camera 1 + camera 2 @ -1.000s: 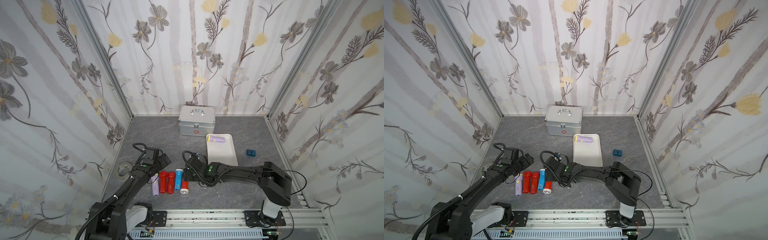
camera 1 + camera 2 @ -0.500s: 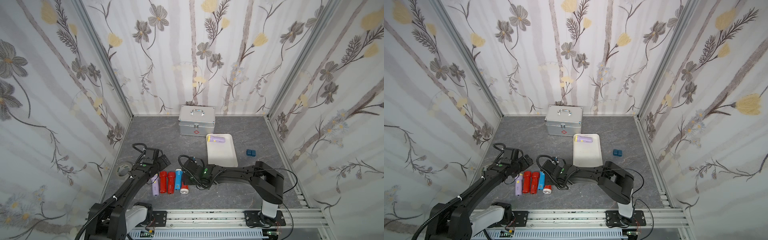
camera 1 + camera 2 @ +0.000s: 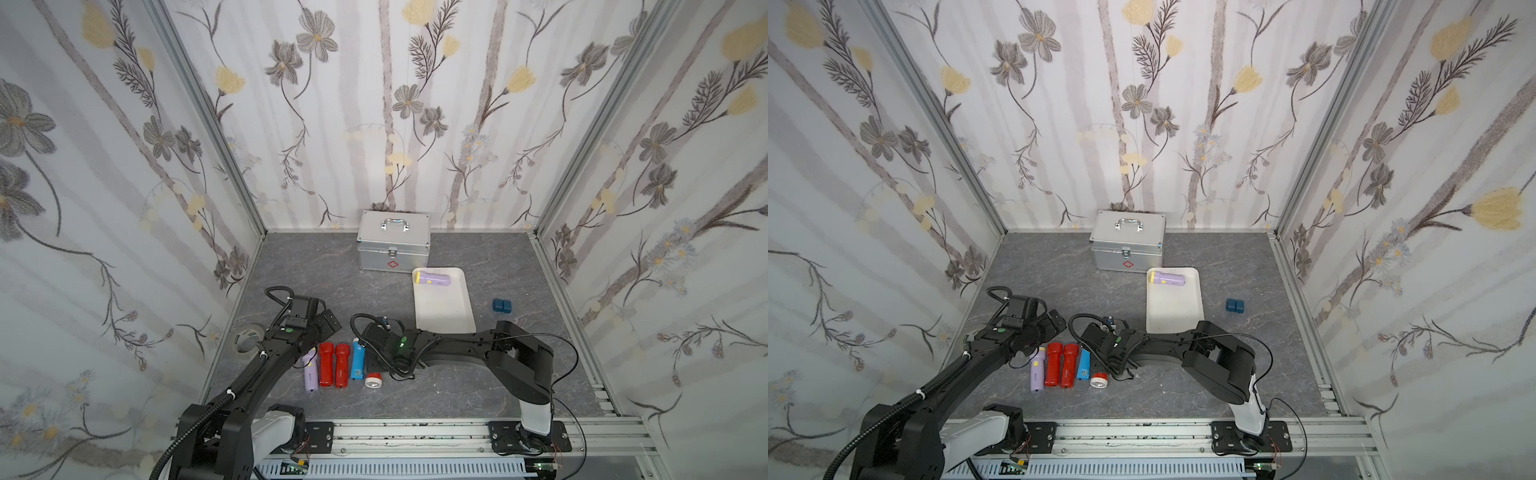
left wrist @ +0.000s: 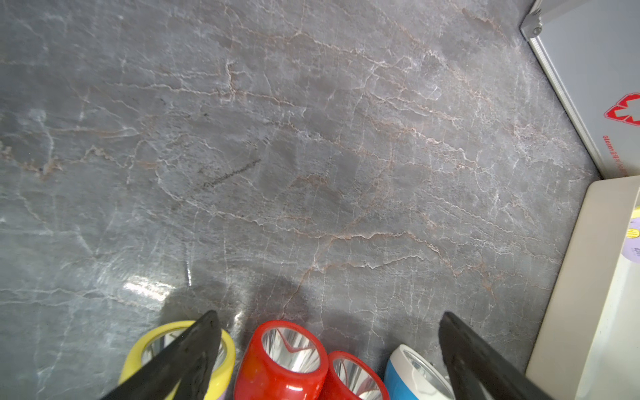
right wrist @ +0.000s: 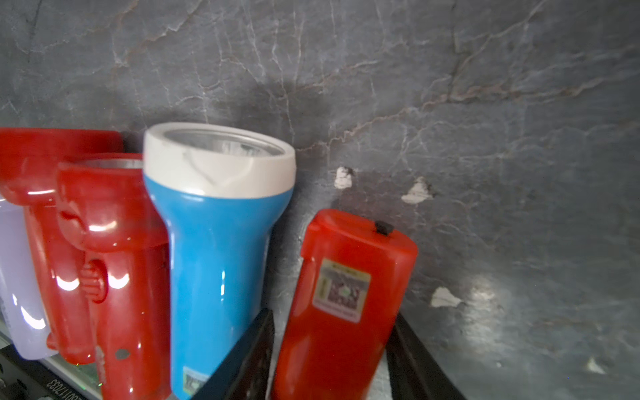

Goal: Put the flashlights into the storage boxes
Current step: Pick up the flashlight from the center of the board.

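A white tray [image 3: 446,311], the storage box, holds one lilac flashlight [image 3: 434,278] with a yellow head. Near the front, a row lies on the floor: a lilac flashlight [image 3: 311,372], two red ones [image 3: 326,363] [image 3: 342,365], a blue one [image 3: 358,359] and a red one with a white head [image 3: 372,379]. My right gripper [image 5: 332,313] straddles that last red body [image 5: 346,294]. Its fingers sit close on either side, with thin slivers of floor still showing. My left gripper [image 4: 330,313] is open wide over the row's heads, spanning both red flashlights [image 4: 284,356].
A silver case with a red cross [image 3: 394,249] stands behind the tray. A small dark blue block [image 3: 502,305] lies right of the tray. A roll of clear tape [image 3: 245,340] lies by the left wall. Patterned walls enclose three sides.
My right arm has come down towards the row, and its jaws have narrowed round the red flashlight with the white head. The left arm has stayed put.
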Controlling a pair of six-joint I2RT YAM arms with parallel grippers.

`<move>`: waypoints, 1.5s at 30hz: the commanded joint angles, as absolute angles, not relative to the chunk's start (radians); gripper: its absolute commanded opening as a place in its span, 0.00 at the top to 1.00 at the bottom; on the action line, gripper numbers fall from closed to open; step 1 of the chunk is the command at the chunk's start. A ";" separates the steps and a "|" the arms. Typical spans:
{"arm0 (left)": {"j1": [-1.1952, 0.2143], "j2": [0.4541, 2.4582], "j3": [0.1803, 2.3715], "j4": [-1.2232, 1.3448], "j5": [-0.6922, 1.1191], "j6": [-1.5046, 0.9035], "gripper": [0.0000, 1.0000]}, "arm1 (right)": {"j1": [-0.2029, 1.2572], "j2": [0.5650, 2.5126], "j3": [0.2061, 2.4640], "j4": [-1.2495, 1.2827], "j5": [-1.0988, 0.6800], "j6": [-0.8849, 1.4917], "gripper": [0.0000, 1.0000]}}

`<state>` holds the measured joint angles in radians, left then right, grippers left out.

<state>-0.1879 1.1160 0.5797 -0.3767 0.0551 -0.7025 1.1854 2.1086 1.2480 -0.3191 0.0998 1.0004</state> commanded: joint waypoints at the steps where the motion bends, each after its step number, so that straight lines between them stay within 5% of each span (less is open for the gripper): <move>1: -0.187 1.113 0.587 -0.373 0.042 -0.704 0.01 | 1.174 2.124 1.246 -0.344 0.148 0.986 0.50; 5: -0.187 1.115 0.592 -0.375 0.045 -0.704 0.01 | 1.156 2.135 1.245 -0.357 0.168 0.971 0.59; 12: -0.188 1.109 0.598 -0.381 0.041 -0.703 0.01 | 1.135 2.119 1.227 -0.377 0.205 0.938 0.59; 20: -0.187 1.122 0.614 -0.381 0.048 -0.704 0.01 | 1.132 2.151 1.239 -0.386 0.212 0.910 0.47; 27: -0.187 1.108 0.622 -0.394 0.055 -0.706 0.01 | 1.127 2.120 1.231 -0.416 0.265 0.890 0.63; 33: -0.187 1.108 0.640 -0.410 0.064 -0.704 0.01 | 1.103 1.999 1.203 -0.426 0.297 0.866 0.64; 45: -0.191 1.122 0.666 -0.415 0.101 -0.682 0.01 | 0.860 1.786 1.159 -0.450 0.398 0.743 0.65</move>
